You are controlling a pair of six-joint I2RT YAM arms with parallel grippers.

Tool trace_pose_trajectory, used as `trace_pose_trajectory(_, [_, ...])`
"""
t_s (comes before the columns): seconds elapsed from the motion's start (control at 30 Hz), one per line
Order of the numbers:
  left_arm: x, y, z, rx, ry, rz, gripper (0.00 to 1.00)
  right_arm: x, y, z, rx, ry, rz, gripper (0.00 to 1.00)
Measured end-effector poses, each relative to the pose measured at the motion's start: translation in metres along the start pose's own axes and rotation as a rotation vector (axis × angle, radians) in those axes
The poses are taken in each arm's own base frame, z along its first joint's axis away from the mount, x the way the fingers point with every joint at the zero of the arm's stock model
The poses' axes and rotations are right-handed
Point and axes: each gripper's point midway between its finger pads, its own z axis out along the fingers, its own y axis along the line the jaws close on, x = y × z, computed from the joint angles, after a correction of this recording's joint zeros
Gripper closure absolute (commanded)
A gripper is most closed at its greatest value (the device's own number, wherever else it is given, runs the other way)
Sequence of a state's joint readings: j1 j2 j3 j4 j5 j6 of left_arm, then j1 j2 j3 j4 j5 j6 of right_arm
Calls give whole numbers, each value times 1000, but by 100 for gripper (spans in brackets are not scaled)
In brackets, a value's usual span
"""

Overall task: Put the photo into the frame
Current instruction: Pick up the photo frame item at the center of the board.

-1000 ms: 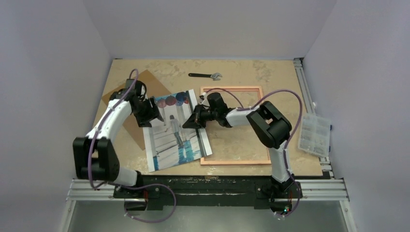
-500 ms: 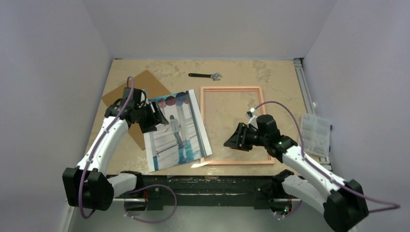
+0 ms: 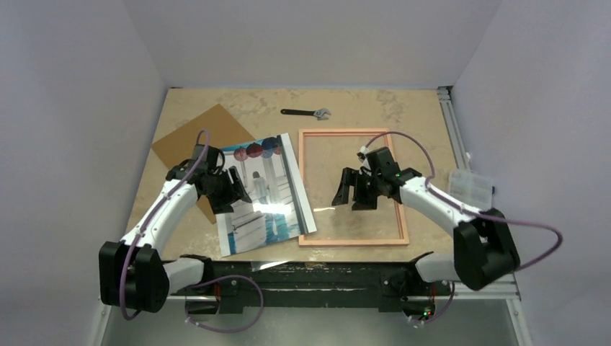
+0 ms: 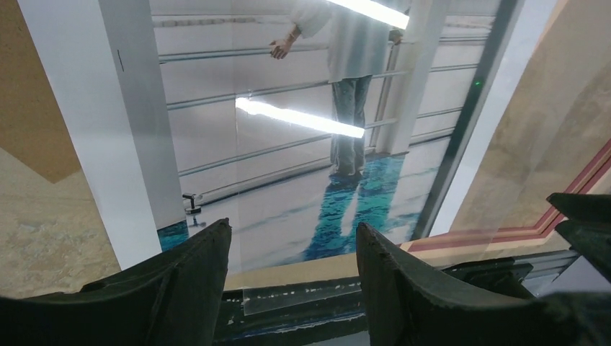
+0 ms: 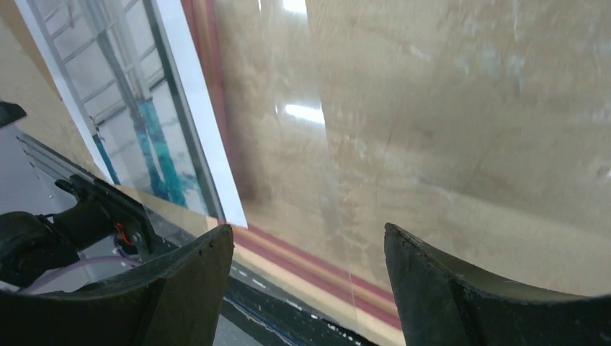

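The photo (image 3: 263, 194) lies face up left of the pink frame (image 3: 353, 240), its right edge at the frame's left rail. Only the top view shows the balls at its far end; the left wrist view shows the left gripper (image 4: 288, 274) spread empty above the print's near part. The right gripper (image 3: 351, 202), clenched at the photo's right edge a second ago, now hangs released over the frame's pane

photo (image 3: 277, 205) – left part under left gripper (image 3: 234, 193) | brown board (image 3: 191, 137) – part beneath photo | clear box (image 3: 468, 191) contents too small to tell
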State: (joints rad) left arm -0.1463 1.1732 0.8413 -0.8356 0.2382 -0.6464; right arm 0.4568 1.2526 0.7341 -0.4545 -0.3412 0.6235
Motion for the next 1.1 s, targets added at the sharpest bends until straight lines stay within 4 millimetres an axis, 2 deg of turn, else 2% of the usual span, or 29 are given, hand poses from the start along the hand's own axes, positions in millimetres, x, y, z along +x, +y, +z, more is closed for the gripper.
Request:
trace_pose_trajectory(0.1, [6, 8, 14, -25, 33, -21, 39, -19, 1, 23, -30, 58, -1, 30])
trace_pose_trajectory(0.17, [11, 14, 26, -41, 62, -39, 40, -36, -4, 36, -78, 77, 24, 31])
trace_pose_trajectory(0.27, [20, 24, 43, -60, 100, -60, 40, -50, -14, 55, -159, 113, 78, 32])
trace_pose_trajectory(0.37, [28, 30, 53, -69, 125, -77, 40, -57, -14, 62, -243, 146, 133, 33])
trace_pose_trajectory(0.57, [26, 27, 63, -52, 131, -86, 40, -77, 2, 78, -357, 131, 134, 43])
trace_pose_trajectory(0.73, [25, 23, 64, -29, 134, -88, 40, -83, 16, 93, -435, 158, 141, 52])
trace_pose_trajectory(0.9, [25, 20, 66, -10, 137, -93, 40, -71, 40, 96, -499, 201, 92, 64])
trace_pose_trajectory(1.1, [25, 20, 66, -10, 138, -95, 41, -68, 60, 92, -575, 214, 62, 86])
